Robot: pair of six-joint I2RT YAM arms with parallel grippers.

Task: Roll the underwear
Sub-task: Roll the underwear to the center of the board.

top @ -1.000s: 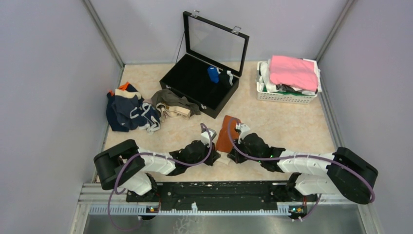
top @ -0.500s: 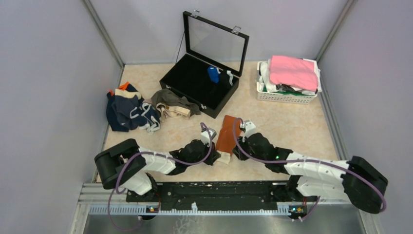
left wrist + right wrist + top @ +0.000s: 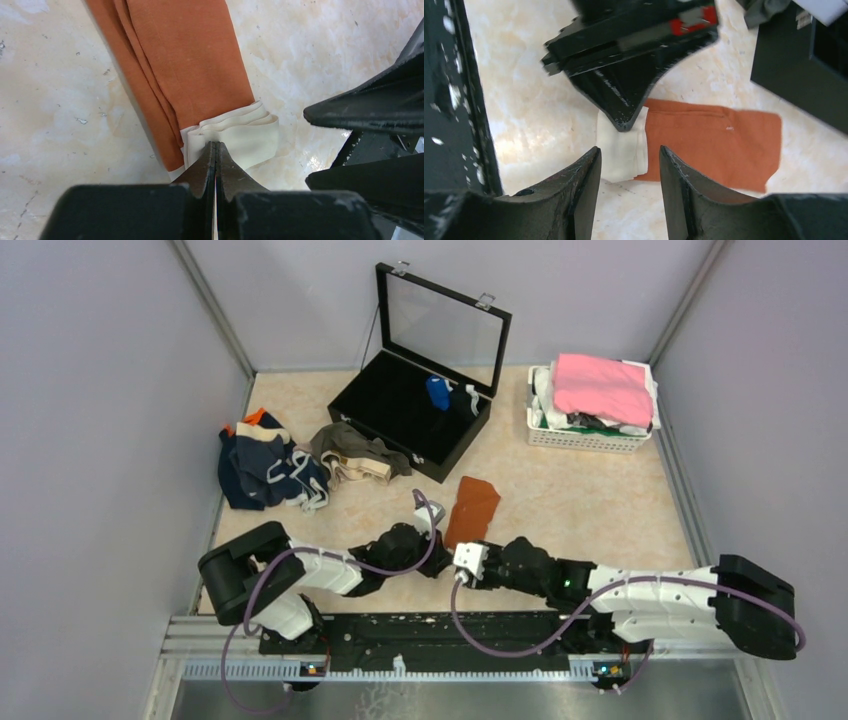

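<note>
Status: rust-orange briefs (image 3: 472,510) lie folded into a long narrow strip on the worktop (image 3: 590,505), just ahead of both arms, far end pointing toward the black case (image 3: 395,405). The strip's cream waistband (image 3: 245,137) is the near end. Left tool (image 3: 216,146) has its jaws together on that waistband; cloth gathers into small ruffles right at the tips, so it reads as pinched rather than just pressed. Right tool (image 3: 629,150) has its fingers (image 3: 589,175) apart, nothing between them — it sits at the same waistband end, opposite the left tool, and from its wrist view the gap frames the cream band. Can't tell whether the fingertips touch the cloth or the worktop. Strip body looks flat, with layered fold edges along one long side in the left wrist view. Elsewhere: navy briefs (image 3: 262,472) with white trim in a heap at the left wall, olive-brown briefs (image 3: 352,448) with a tan waistband beside them, near the case corner. Case lid stands open, with a small blue item (image 3: 438,392) inside. White basket (image 3: 585,438) at far right — pink cloth (image 3: 603,388) on top.
</note>
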